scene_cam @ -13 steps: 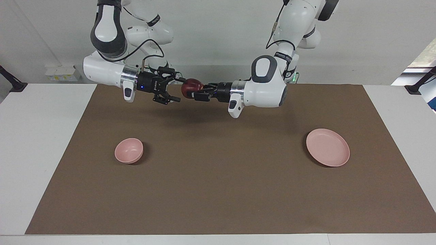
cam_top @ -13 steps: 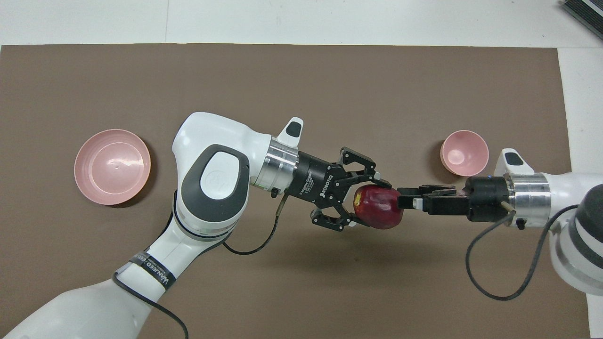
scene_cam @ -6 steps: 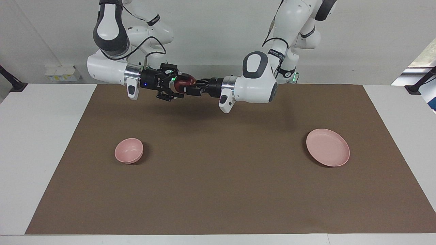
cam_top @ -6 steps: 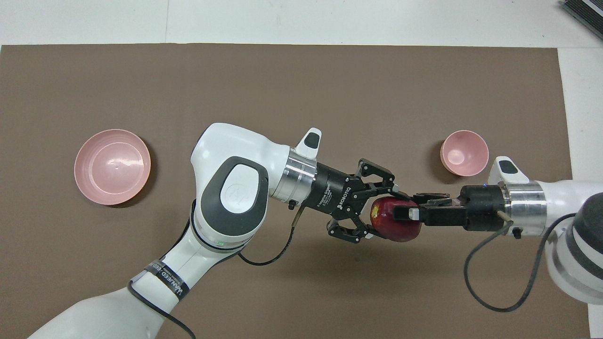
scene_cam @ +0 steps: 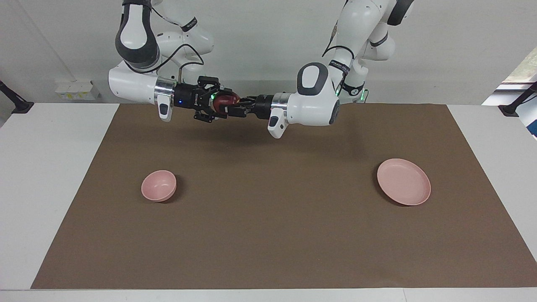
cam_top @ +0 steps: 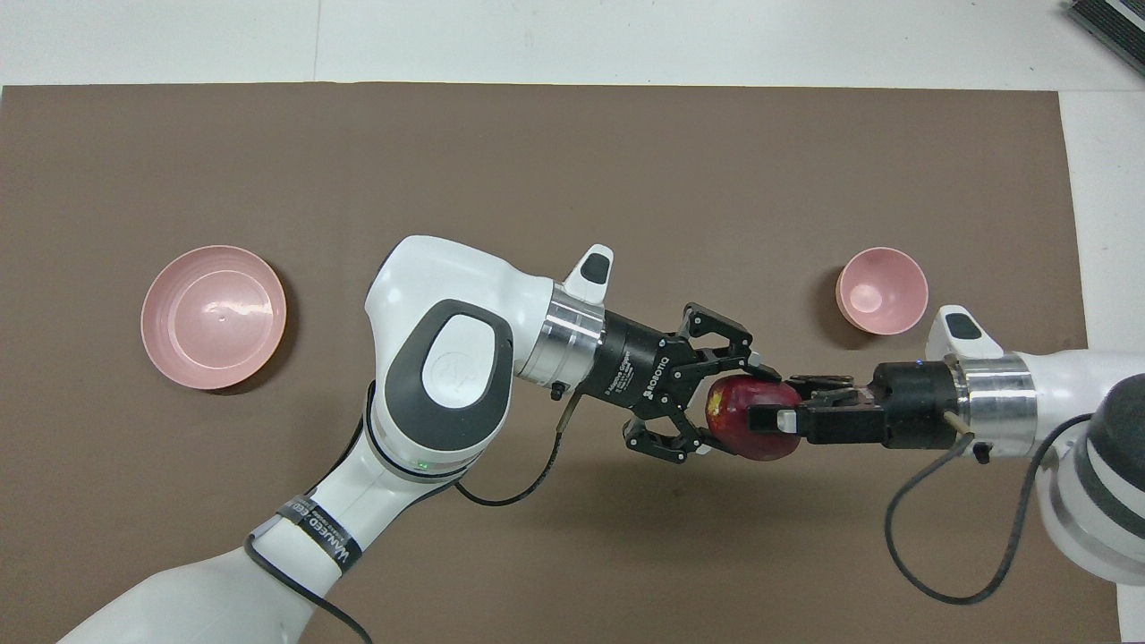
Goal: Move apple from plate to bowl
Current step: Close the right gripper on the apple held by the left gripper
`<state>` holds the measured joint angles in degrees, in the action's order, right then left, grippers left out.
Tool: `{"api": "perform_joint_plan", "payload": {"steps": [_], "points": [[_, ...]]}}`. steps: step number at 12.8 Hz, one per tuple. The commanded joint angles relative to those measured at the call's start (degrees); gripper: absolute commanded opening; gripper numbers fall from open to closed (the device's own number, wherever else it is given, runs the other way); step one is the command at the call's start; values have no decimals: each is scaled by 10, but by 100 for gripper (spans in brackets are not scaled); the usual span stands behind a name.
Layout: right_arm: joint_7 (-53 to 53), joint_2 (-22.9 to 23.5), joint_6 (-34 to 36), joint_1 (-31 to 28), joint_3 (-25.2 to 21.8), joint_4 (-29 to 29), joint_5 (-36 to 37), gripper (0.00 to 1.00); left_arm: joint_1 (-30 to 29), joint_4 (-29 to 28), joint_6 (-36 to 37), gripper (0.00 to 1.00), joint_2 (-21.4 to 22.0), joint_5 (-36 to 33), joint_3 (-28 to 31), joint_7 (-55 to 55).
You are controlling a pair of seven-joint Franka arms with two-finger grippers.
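The dark red apple (scene_cam: 225, 100) (cam_top: 738, 407) hangs in the air between my two grippers, over the brown mat. My left gripper (scene_cam: 231, 110) (cam_top: 726, 407) is shut on the apple from its sides. My right gripper (scene_cam: 221, 102) (cam_top: 774, 416) is open, with one finger above the apple and one below it. The pale pink plate (scene_cam: 403, 181) (cam_top: 213, 317) lies bare toward the left arm's end. The small deep pink bowl (scene_cam: 158, 185) (cam_top: 882, 291) stands with nothing in it toward the right arm's end.
A brown mat (scene_cam: 268, 235) covers most of the white table (scene_cam: 50, 176). A dark object (cam_top: 1109, 22) lies at the table's corner farthest from the robots, at the right arm's end.
Both grippers and the apple shifted toward the right arm's end and slightly toward the robots. The right gripper has moved in, still open, around the apple, which the left gripper still holds.
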<state>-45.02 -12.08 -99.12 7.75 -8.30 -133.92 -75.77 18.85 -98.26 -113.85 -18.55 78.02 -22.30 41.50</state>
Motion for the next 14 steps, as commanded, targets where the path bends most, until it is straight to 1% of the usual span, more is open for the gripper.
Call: {"api": "perform_joint_plan", "payload": {"steps": [1, 3, 4, 7, 8, 9, 11, 14], "points": [[-17, -15, 9, -11, 0, -14, 18, 98, 8, -13, -10, 0, 18, 16, 7, 6], [-22, -15, 11, -11, 0, -13, 19, 69, 8, -14, -10, 0, 18, 16, 7, 7], [-23, -15, 12, -11, 0, -13, 19, 59, 8, -17, -9, 0, 18, 16, 7, 7], [-24, -14, 16, -12, 0, -12, 19, 37, 9, -17, -11, 0, 20, 14, 7, 5], [-24, -13, 16, -12, 0, -10, 20, 35, 17, -12, -18, 49, 20, 3, 8, -3], [-28, -13, 16, -13, 0, -10, 20, 34, 19, -11, -31, 99, 19, -3, 8, -1], [-31, -11, 17, -18, 0, -8, 25, 33, 20, -11, -37, 100, 19, -3, 8, -1], [-31, -3, 38, -33, 0, 3, 66, 31, 18, -11, -38, 100, 18, -4, 10, -2]]}}
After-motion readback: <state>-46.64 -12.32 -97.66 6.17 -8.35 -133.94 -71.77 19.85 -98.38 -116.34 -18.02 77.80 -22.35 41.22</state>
